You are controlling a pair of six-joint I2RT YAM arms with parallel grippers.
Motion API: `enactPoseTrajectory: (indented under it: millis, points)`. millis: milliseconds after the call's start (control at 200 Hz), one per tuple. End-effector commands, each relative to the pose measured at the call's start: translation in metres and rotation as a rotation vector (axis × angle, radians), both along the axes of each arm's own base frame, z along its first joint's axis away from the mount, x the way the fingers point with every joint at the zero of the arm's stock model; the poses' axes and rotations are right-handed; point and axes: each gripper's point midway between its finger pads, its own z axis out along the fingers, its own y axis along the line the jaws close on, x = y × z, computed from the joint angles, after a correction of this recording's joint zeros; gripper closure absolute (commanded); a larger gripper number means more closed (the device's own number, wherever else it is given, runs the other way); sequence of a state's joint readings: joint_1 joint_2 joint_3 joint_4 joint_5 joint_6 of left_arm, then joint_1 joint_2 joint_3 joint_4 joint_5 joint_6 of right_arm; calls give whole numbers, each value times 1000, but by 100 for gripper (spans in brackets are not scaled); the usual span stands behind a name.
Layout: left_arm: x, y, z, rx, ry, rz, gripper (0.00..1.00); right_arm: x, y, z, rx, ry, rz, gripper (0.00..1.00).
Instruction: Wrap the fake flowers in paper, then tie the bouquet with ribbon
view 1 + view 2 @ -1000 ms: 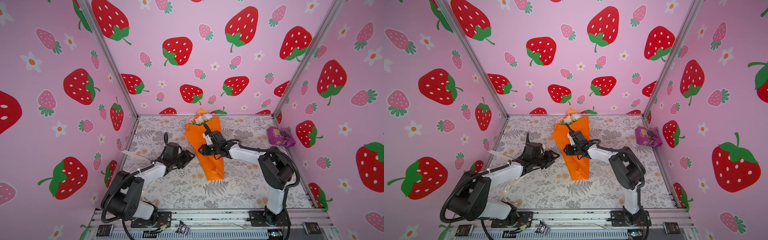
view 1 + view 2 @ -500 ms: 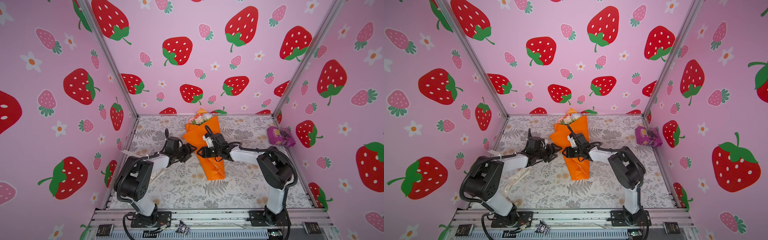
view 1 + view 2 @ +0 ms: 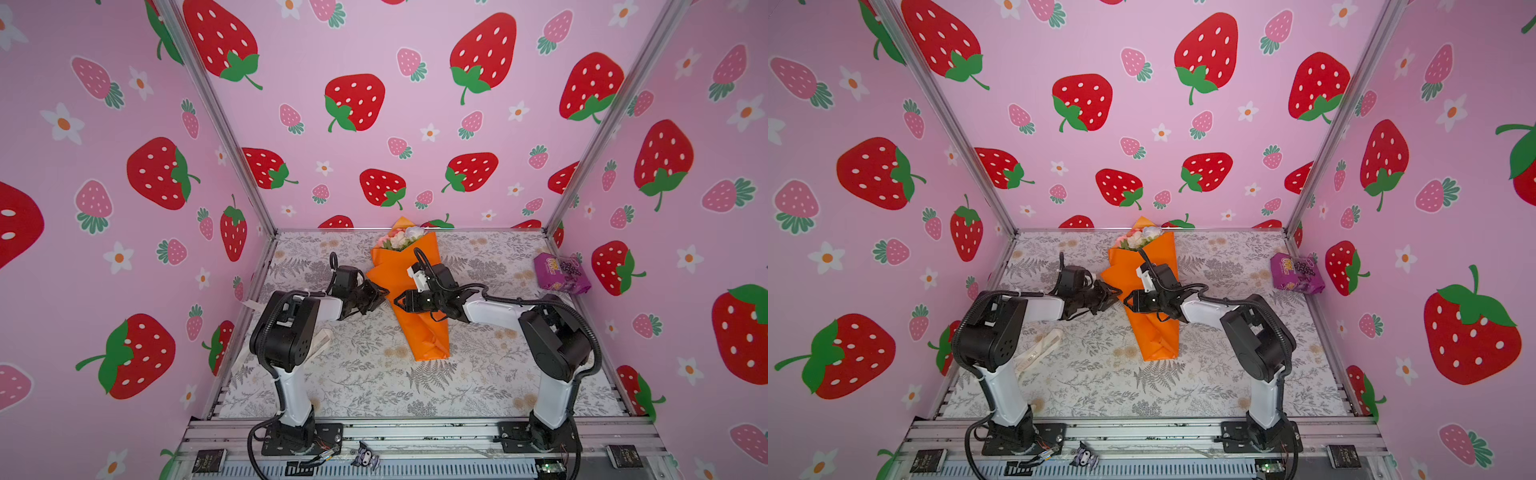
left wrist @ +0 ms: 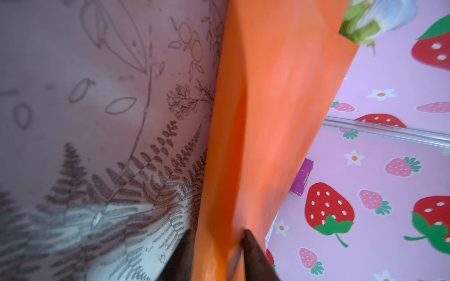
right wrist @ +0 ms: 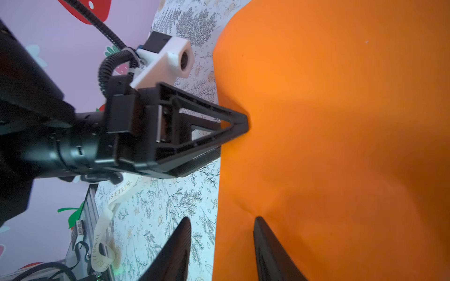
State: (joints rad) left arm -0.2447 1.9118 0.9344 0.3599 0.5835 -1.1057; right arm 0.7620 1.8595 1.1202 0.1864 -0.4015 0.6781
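I count one bouquet (image 3: 428, 336), one purple snack packet (image 3: 561, 274), one cream ribbon (image 3: 1038, 349) and two arms. The bouquet lies flat along the middle of the worktop (image 3: 374, 386). Its blooms (image 3: 401, 239) are at the back wall, too small for me to count, and its folded foot points toward the near rail.

The left gripper (image 3: 380, 296) meets the wrapper's left edge. In my left wrist view (image 4: 215, 243) its jaws are pinching a fold of the orange paper, with both tips against it.

The right gripper (image 3: 399, 301) reaches across the wrapper from the right, tips near the left ones. In the right wrist view (image 5: 220, 233) its jaws are partly spread, straddling the paper's edge. One finger (image 5: 265, 240) dents the paper, and the other shows bare worktop between it and the paper.

The packet sits in the far right corner, touching the side wall. The ribbon lies near the left edge, partly under the left arm.

Open room is the near half between the two bases, plus the strip between bouquet and packet.
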Motion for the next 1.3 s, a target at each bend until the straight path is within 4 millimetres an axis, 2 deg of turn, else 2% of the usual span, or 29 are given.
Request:
enactPoseTrajectory:
  millis: [0, 60, 125, 235, 335, 460, 590, 775, 936, 1156, 1206, 1296]
  points:
    - [20, -7, 24, -56, -65, -29, 82, -2, -14, 28, 39, -33, -28, 54]
    - [24, -6, 27, -59, -75, -33, 89, -6, -28, 36, 46, -39, -60, 54]
    - [27, -3, 29, -49, -83, -40, 93, -9, -50, 44, 57, -45, -117, 53]
    - [32, 2, 34, -24, -100, -58, 93, -21, -91, 43, 90, -20, -213, 54]
    - [40, 3, 40, -19, -123, -89, 93, -42, -109, 39, 143, 18, -208, 62]
    - [47, 3, 41, 7, -128, -125, 93, -71, -106, 30, 214, 99, -132, 73]
    - [51, 2, 40, -4, -128, -136, 93, -89, -95, 18, 213, 140, -63, 76]
    - [53, 2, 32, -5, -113, -134, 93, -100, -84, -9, 123, 182, -5, 78]
    - [56, 1, 29, -2, -107, -144, 93, -100, -95, -33, -5, 197, -56, 78]
    - [58, 2, 27, -1, -103, -143, 93, -93, -105, 15, 26, 47, -104, 69]
    - [60, 1, 28, -1, -106, -146, 93, -100, -103, 26, 43, 18, -79, 69]
    - [62, 0, 31, -8, -111, -151, 93, -121, -89, 40, 78, -11, 5, 77]
